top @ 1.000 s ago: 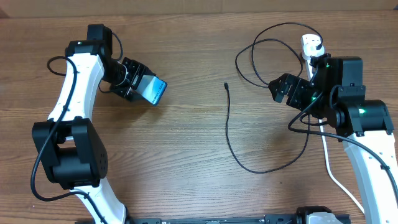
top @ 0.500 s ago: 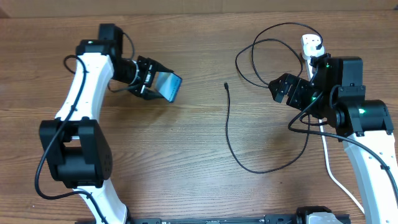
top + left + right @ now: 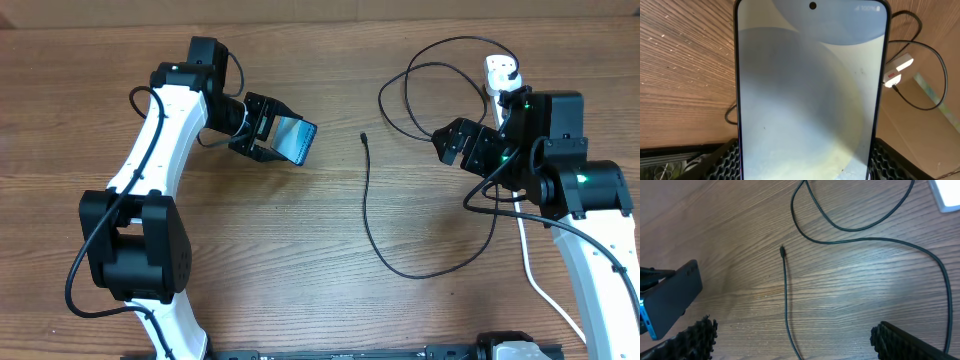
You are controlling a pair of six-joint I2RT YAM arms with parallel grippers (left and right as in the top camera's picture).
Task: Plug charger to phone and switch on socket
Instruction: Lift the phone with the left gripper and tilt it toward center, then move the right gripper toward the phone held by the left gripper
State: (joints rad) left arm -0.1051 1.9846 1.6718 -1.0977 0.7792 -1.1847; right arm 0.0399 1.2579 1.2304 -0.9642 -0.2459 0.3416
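My left gripper is shut on the phone and holds it above the table, left of centre. The phone's pale screen fills the left wrist view, clamped between both fingers; its dark back shows in the right wrist view. The thin black charger cable loops across the table, and its small connector tip lies free, right of the phone. The cable runs between my right fingers in the right wrist view. My right gripper is open and empty above the table. The white socket lies at the far right.
The socket's thick white cord runs down the right side toward the front edge. Cable loops lie left of the socket. The socket also shows in the left wrist view and at the top right corner of the right wrist view.
My left arm has carried the phone to the right, toward the cable's connector tip. The right arm and the cable have not moved.
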